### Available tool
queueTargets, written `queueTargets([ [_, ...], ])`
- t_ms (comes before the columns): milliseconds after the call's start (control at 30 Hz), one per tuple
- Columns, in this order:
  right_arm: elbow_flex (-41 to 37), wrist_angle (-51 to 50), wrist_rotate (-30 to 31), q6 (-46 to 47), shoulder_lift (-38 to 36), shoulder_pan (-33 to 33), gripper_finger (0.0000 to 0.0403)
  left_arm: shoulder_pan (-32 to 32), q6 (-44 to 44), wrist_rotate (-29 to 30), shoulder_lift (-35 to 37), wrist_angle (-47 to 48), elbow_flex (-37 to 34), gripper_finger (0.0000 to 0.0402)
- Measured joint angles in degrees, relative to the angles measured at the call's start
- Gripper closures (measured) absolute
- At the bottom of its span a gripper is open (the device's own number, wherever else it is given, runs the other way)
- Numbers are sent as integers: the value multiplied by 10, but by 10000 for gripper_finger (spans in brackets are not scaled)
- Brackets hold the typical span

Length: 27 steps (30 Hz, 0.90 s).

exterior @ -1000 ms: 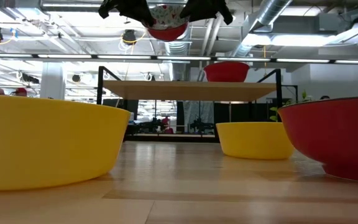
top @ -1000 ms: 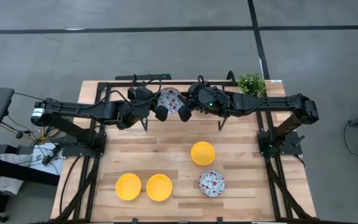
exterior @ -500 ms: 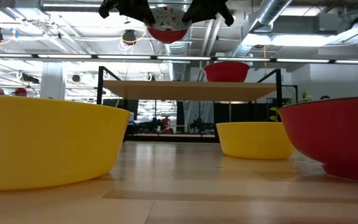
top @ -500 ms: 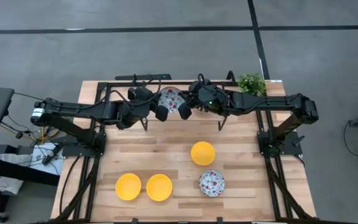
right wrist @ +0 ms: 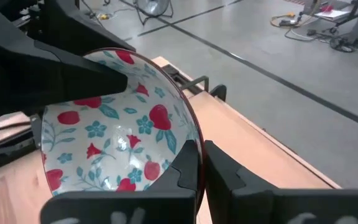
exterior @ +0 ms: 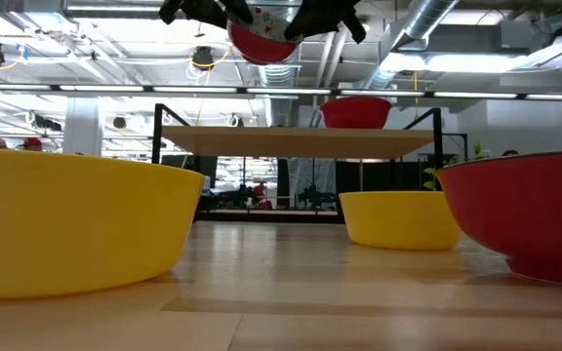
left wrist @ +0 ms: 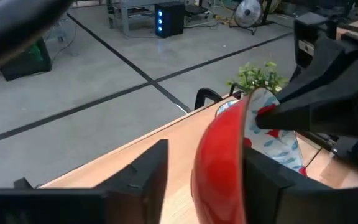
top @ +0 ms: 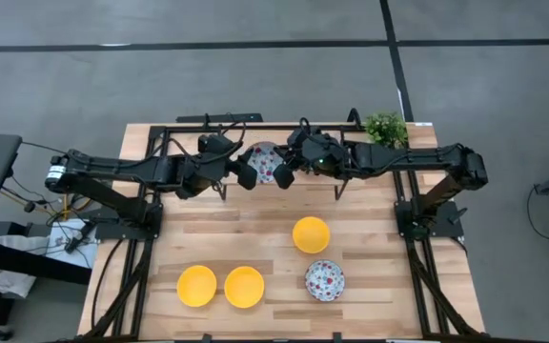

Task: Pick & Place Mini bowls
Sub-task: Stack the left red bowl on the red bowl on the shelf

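Both end effectors: left (top: 240,172) opened, right (top: 284,173) clamped floral bowl (top: 264,163).

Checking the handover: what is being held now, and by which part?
The right gripper pinches the floral bowl by its rim, raised above the table's far edge; the left gripper has opened around the opposite rim.

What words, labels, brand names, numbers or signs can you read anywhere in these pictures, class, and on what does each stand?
None can be read in any view.
The floral bowl carries only a red-and-blue flower pattern, no lettering.
The yellow bowls are plain.
The arms, table and room behind show no legible writing.
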<state>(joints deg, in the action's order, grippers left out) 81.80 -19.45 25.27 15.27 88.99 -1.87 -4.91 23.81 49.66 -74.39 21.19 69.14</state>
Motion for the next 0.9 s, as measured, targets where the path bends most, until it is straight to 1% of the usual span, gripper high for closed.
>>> queueTargets([
  [167, 1, 4, -3, 4, 0, 0, 401, 0, -13, -2, 15, 1, 0, 202],
  [300, 2, 6, 0, 4, -1, 0, 401, 0, -29, -5, 33, -1, -1, 189],
  [367, 5, 3, 1, 4, -1, 0, 401, 0, -44, -16, 44, -3, -1, 186],
  [467, 29, -33, 3, 1, -1, -5, 402, 0, -56, -35, 65, -9, -2, 187],
  [533, 42, -75, 4, -7, -3, -8, 402, 2, -60, -28, 80, -7, -1, 187],
  [633, 72, -126, 8, -6, 0, -17, 402, 3, -62, -36, 100, -9, 0, 187],
  [767, 119, -194, 12, -4, -3, -32, 402, 0, -89, -84, 123, -6, -1, 187],
  [900, 165, -250, -1, -3, -2, -54, 402, -7, -116, -109, 132, -3, -1, 190],
])
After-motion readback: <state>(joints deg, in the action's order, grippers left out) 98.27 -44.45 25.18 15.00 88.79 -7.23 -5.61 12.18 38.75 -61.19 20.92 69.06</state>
